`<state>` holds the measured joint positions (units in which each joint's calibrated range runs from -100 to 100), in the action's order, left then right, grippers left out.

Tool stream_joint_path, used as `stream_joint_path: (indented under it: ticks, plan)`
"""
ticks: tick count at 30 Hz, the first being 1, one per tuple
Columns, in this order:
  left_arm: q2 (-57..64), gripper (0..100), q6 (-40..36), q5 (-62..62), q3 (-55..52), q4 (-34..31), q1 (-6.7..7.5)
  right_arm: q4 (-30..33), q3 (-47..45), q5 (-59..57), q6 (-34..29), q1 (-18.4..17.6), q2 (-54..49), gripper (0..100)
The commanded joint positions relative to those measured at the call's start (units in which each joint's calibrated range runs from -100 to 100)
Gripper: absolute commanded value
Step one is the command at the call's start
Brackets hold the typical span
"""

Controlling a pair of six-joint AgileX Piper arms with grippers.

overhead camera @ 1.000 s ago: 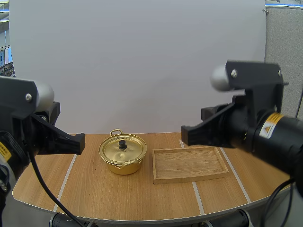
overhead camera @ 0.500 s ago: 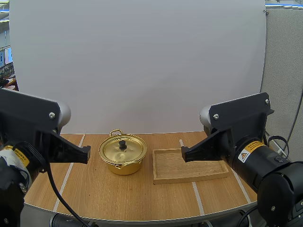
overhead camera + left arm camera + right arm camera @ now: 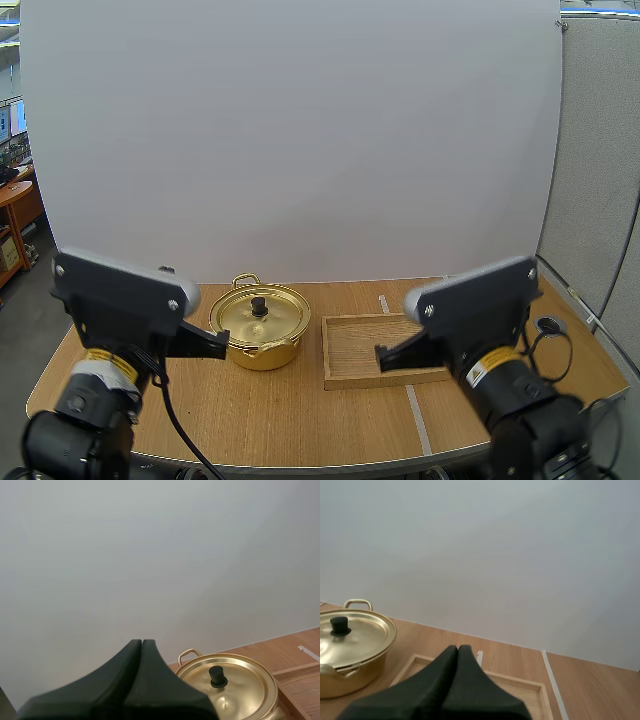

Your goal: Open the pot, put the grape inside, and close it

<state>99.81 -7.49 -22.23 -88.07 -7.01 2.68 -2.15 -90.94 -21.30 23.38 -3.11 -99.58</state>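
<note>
Both arms have sunk lower. Now the left tool (image 3: 141, 641) and right tool (image 3: 458, 647) are pressed closed, empty; the lidded pot (image 3: 259, 326) sits on the desk (image 3: 300, 410) beside the tray (image 3: 355, 350). Spread one tool, then descend squarely over the knob (image 3: 259, 303).

The high view looks forward and down over the table (image 3: 300, 410); both wrist views, lower, share the pot (image 3: 260, 335).

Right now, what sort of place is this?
Probably a lab test bench: a wooden table marked with tape lines, a lidded pot and a tray before a white screen.
</note>
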Motion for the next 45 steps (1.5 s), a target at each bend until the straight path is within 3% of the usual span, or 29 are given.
stream_joint_path:
  ticks: [1, 4, 12, 16, 45]
  plan:
    - [0.2, 0, -1.1, 10.9, -7.2, -0.1, -0.06, 0.4, -9.1, 13.2, 0.3, 0.2, -0.4, 0]
    - [0.2, 0, -2.0, 10.9, -11.7, 0.7, -0.06, -0.6, -9.1, 7.2, -0.1, 0.2, -0.4, 0]
    - [0.2, 0, -4.2, 4.5, -11.9, 4.8, -0.81, -6.8, -9.1, -4.5, -0.3, 1.7, -0.4, 0]
    - [0.2, 0, -5.6, -5.3, -11.9, 7.0, -0.92, -7.4, -9.1, -10.3, -0.7, 2.5, -0.4, 0]
    - [0.2, 0, -5.6, -7.1, -11.9, 7.0, -1.37, -7.4, -9.1, -10.3, -1.0, 2.5, -0.4, 0]
